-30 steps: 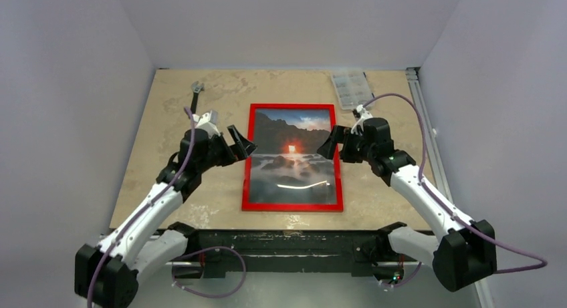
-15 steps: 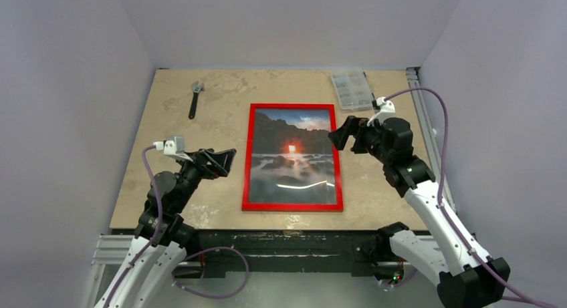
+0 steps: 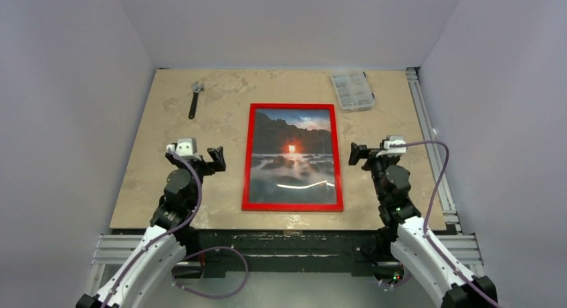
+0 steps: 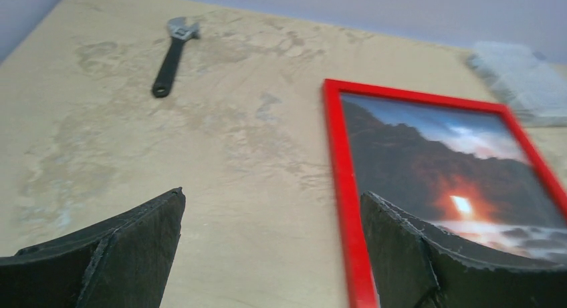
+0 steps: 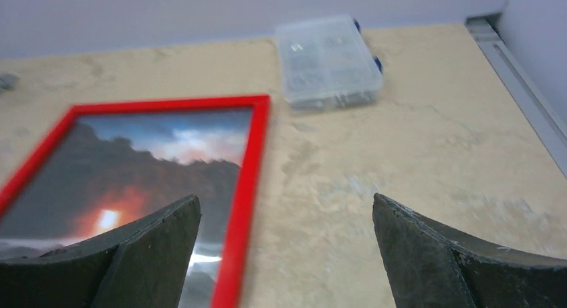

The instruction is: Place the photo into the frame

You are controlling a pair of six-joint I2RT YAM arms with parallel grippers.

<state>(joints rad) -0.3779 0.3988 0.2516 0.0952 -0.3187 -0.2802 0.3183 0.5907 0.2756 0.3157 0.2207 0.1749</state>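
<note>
Both arms had backed off twd their bases; L gripper (image 3: 215, 158) & R gripper (image 3: 358, 154) hung beside the frame (image 3: 292, 206), jaws wide open, empty. Photo (image 3: 293, 154) sat inside frame, flat on desk (image 3: 224, 104). Task prob. done.

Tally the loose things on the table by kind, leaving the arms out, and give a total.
red picture frame: 1
photo, lying inside the frame: 1
black adjustable wrench: 1
clear plastic parts box: 1
Total: 4
</note>
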